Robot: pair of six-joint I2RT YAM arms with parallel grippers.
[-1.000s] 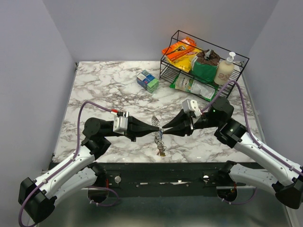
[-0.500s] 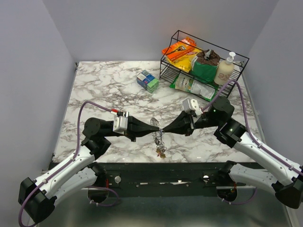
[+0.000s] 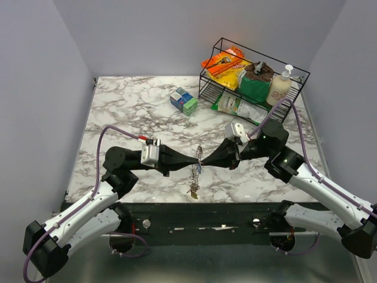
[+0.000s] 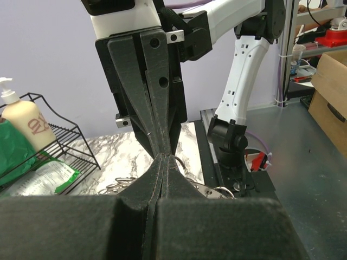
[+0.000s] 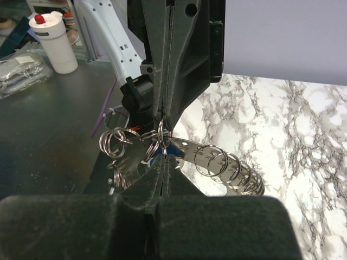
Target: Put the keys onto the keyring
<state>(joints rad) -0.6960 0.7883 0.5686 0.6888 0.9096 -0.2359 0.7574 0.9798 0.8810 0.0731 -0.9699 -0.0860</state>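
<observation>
Both grippers meet tip to tip above the table's near middle. The keyring (image 3: 198, 153) is pinched between them; in the right wrist view it is a curved silvery band (image 5: 227, 165) threaded with several small rings. My left gripper (image 3: 196, 158) is shut on it from the left, its jaws pressed together (image 4: 162, 158). My right gripper (image 3: 204, 159) is shut too, its tips (image 5: 165, 158) nipping a small ring of the keyring. The keys (image 3: 192, 183) dangle below in a cluster; a blue head (image 5: 153, 158) peeks behind my right fingertips.
A black wire rack (image 3: 297, 73) at the back right holds snack packs and a soap bottle (image 3: 279, 85). A green pouch (image 3: 238, 108) lies in front of it. A small coloured box (image 3: 184, 100) sits mid-back. The table's front edge (image 3: 194, 203) runs just under the keys.
My right gripper closed almost in place at the left gripper's tips. The keyring turned more upright and the hanging keys swung slightly left.
</observation>
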